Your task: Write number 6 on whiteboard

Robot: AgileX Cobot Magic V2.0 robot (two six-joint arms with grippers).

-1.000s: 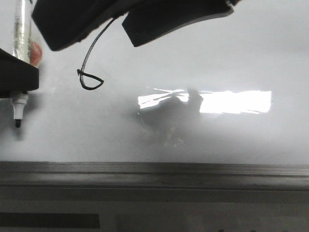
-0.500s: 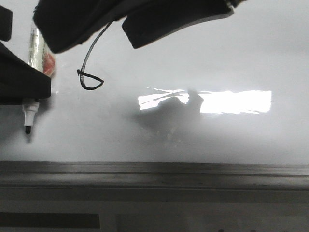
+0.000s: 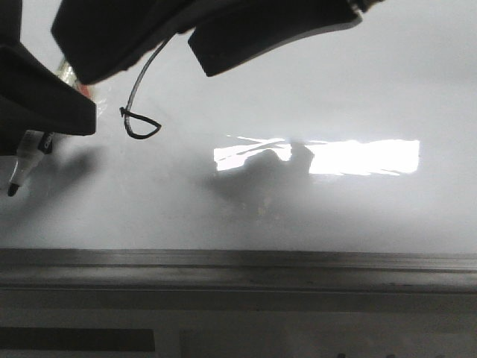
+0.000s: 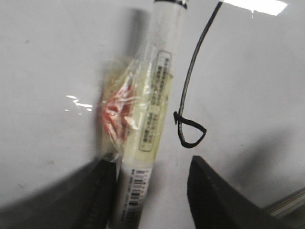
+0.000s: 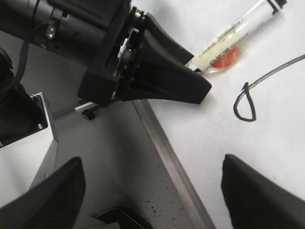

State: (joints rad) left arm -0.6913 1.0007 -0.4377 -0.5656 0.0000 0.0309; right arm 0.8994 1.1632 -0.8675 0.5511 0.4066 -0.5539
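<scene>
Your left gripper is open around a clear-barrelled marker. The thin black hand-drawn 6 sits upper left on your glossy white whiteboard. Your right gripper is spread wide, holding nothing.

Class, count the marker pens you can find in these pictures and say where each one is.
1. The clear-barrelled marker pen with taped paper label is loose between the left hand's open fingers, at the glossy white whiteboard's left side, beside the thin black hand-drawn number 6. Others may be hidden.

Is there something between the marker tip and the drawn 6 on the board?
Nothing visible. The marker in the left gripper is beside the 6, with only bare whiteboard between them.
</scene>
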